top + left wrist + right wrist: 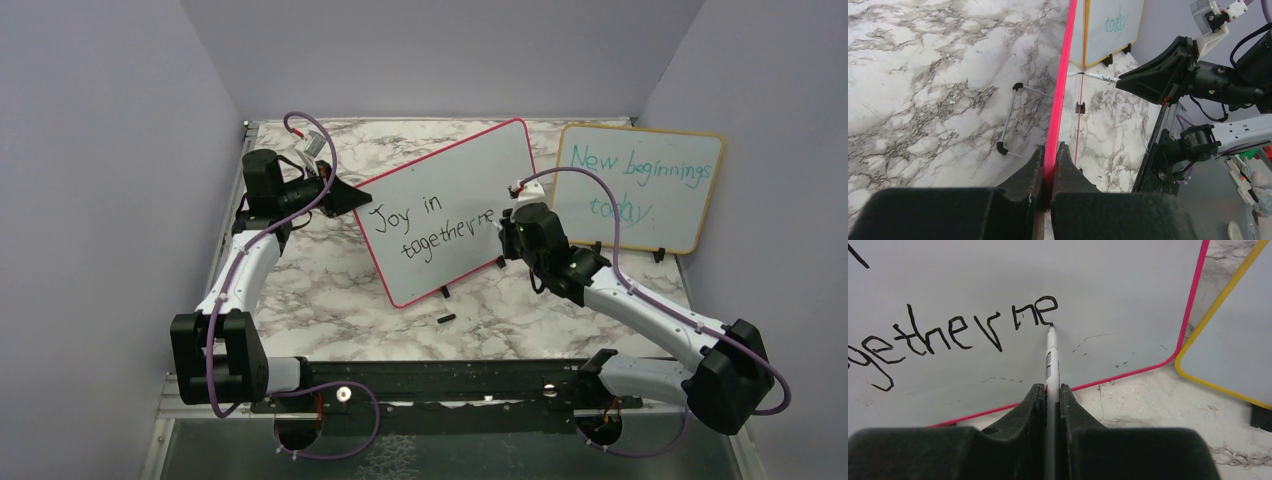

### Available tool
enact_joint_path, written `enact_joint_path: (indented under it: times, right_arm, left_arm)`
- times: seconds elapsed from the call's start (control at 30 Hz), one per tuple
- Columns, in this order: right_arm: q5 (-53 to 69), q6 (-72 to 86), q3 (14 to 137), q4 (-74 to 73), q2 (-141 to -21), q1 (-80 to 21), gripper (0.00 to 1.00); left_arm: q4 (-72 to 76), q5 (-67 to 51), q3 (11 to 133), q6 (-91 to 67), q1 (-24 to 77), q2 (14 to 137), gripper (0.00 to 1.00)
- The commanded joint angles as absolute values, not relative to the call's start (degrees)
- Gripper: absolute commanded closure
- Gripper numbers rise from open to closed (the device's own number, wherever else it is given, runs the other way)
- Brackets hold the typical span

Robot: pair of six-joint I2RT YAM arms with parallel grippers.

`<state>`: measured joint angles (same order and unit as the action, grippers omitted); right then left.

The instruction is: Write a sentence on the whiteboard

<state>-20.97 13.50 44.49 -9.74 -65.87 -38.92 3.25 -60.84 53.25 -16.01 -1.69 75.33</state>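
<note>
The whiteboard (450,210), white with a red-pink frame, stands tilted on the marble table. My left gripper (345,195) is shut on its left edge; in the left wrist view the pink frame (1060,90) runs straight out from between the left gripper (1050,150) fingers. The sentence (432,232) in black reads "Joy in" over "togetherne". My right gripper (1049,392) is shut on a white marker (1051,357), whose tip touches the board at the foot of the last "e" (1044,310). From above the right gripper (512,228) sits at the board's right side.
A yellow-framed board (640,185) with teal writing stands at the back right, close behind the whiteboard's right edge. A small black piece (446,319) lies on the table in front of the whiteboard. A wire stand (1013,117) lies behind the board. Grey walls enclose the table.
</note>
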Motion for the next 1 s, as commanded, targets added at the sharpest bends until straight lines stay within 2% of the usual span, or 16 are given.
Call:
enact_joint_path:
  times: [0.0, 0.97]
  right_arm:
    - [-25.17, 13.98, 43.64, -10.11, -65.00, -38.76, 1.00]
    - [-24.39, 12.57, 44.83, -3.94, -65.04, -36.46, 1.00]
  left_arm:
    - [-1.85, -53.53, 52.21, -9.58, -1.14, 77.43, 1.00]
    - [-1.85, -53.61, 52.21, -9.67, -1.14, 77.48, 1.00]
